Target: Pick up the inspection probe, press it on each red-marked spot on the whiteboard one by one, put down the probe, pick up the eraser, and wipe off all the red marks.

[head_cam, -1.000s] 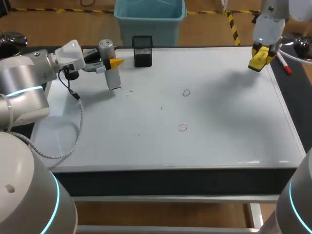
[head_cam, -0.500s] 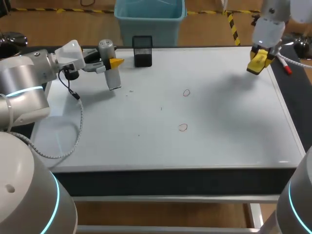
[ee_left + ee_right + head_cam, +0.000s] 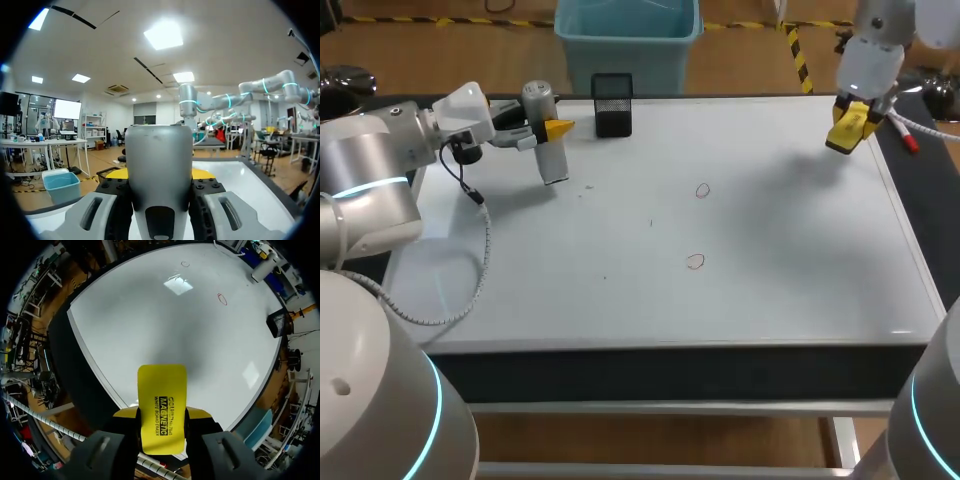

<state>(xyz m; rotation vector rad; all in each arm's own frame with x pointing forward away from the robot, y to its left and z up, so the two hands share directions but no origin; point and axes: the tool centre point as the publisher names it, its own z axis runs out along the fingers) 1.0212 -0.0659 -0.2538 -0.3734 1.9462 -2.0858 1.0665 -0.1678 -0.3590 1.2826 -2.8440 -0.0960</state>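
Whiteboard (image 3: 740,300): holder (image 3: 612,103), contents hidden | left end effector (image 3: 556,128) clamps probe (image 3: 551,160) | right end effector (image 3: 847,125) clamps eraser (image 3: 161,390)

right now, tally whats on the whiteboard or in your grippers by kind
red marks: 2
inspection probe: 1, in the left gripper
eraser: 1, in the right gripper
black mesh holder: 1, at the whiteboard's far edge
total: 5

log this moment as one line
left gripper: shut on probe | right gripper: shut on eraser | red marks: two, unwiped
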